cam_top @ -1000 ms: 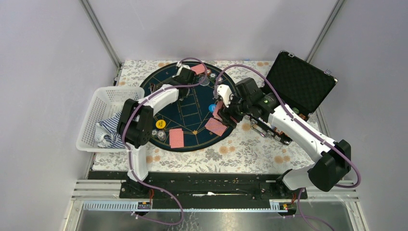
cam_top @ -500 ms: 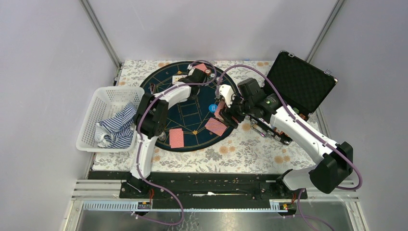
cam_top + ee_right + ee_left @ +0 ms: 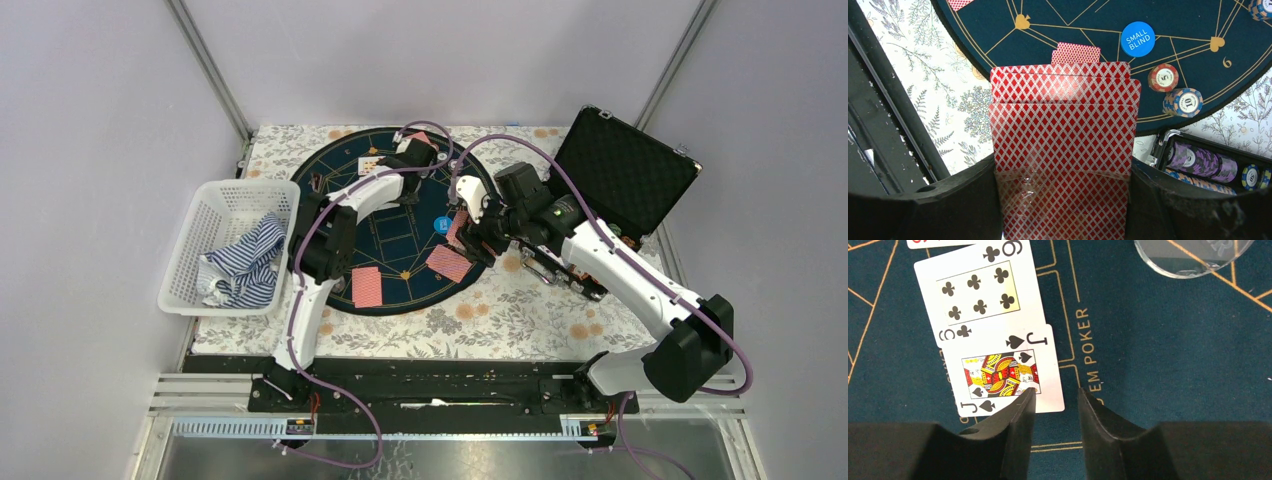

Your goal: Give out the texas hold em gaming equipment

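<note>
While left claw (image 3: 1055, 396) gapes, jack of spades (image 3: 998, 371) at fingertip

Worktop (image 3: 520, 320): floral-patterned, carrying everything.
Mat (image 3: 400, 240): round, dark blue, gold-lined, lying flat on it.
Basket (image 3: 215, 215): white, sitting just left of the mat.
Case (image 3: 620, 175): black, standing open right of the mat.

Card deck (image 3: 1063, 145) backs: red-white diamond lattice. Mat (image 3: 1158, 340): dark blue, gold lines. Small-blind button (image 3: 1138, 39): blue, white lettering. Cased chips (image 3: 1198, 161) look purple-striped, view partial.

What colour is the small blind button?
The button is blue with white lettering; best in right wrist view.
</note>
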